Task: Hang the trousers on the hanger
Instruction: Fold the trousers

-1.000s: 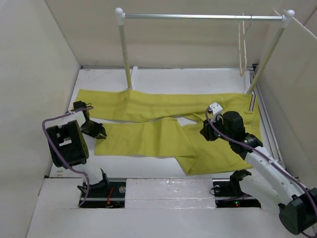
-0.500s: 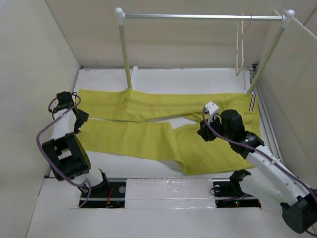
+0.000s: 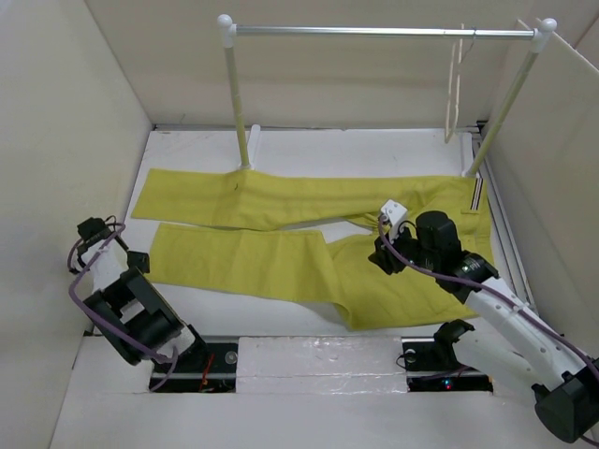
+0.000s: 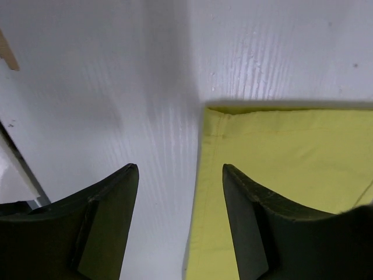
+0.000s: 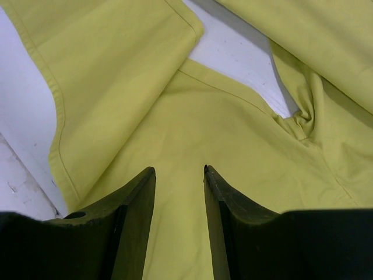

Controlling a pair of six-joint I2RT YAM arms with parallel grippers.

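Observation:
The mustard-yellow trousers point(image 3: 281, 201) lie flat on the white table, both legs stretched to the left and the striped waistband point(image 3: 477, 195) at the right. The cream-white hanger point(image 3: 456, 89) hangs from the rail at the far right. My left gripper point(image 3: 140, 261) is open and empty beside the hem of the near leg. In the left wrist view it point(image 4: 179, 167) straddles the hem edge of the trousers point(image 4: 280, 175). My right gripper point(image 3: 382, 256) is open above the crotch area. In the right wrist view it point(image 5: 179, 168) holds nothing above the cloth point(image 5: 233, 116).
A silver rail point(image 3: 374, 31) on two white posts point(image 3: 236, 94) stands across the back of the table point(image 3: 356, 150). Beige walls close in the left, back and right sides. A dark track point(image 3: 318, 360) runs along the near edge by the arm bases.
The near trouser leg has been drawn out to the left and lies straighter. My left gripper has moved left and nearer, off the leg's end. My right gripper has shifted slightly left.

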